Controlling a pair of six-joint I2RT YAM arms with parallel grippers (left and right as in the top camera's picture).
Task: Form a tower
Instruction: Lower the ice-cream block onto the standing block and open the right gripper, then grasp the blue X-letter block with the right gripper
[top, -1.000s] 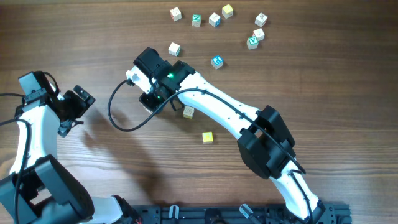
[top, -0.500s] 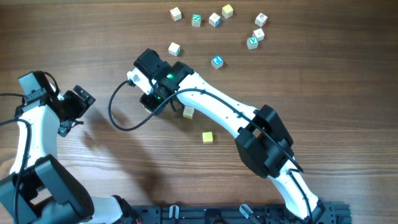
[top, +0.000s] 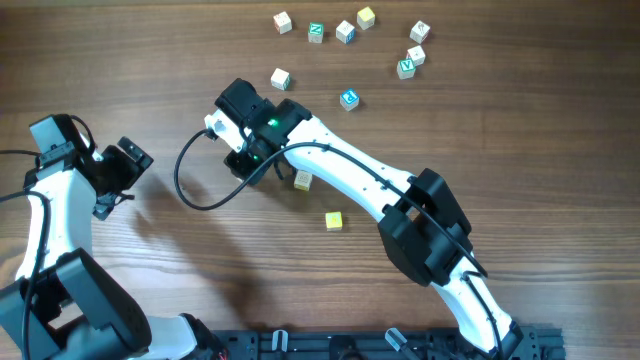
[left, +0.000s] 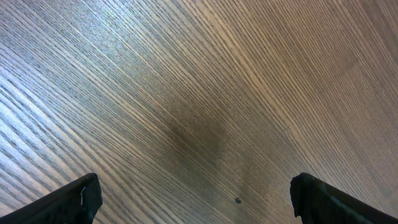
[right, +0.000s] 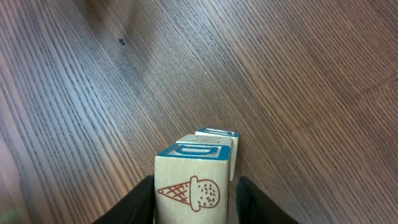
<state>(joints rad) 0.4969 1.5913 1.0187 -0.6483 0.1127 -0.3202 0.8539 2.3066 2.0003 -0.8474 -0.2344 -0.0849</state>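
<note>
The tower (right: 194, 180) shows in the right wrist view as a stack of pale wooden cubes. Its top cube has a blue letter face and a red-brown ice-cream cone drawing, and another blue-topped cube (right: 217, 134) peeks out beneath it. My right gripper (right: 196, 202) straddles the top cube, open: the left finger lies close against it and the right finger (right: 252, 199) stands off with a gap. From overhead the right gripper (top: 243, 148) covers the tower. My left gripper (top: 122, 178) waits wide open at the left over bare wood, holding nothing (left: 196, 199).
Loose cubes lie near the right arm: a pale one (top: 303, 180), a yellow one (top: 334, 220), a white one (top: 280, 78) and a blue one (top: 349, 98). Several more sit at the back right (top: 345, 30). A black cable (top: 190, 190) loops left of the right gripper.
The right gripper's jaws have widened off the top cube. Both arms stay where they were.
</note>
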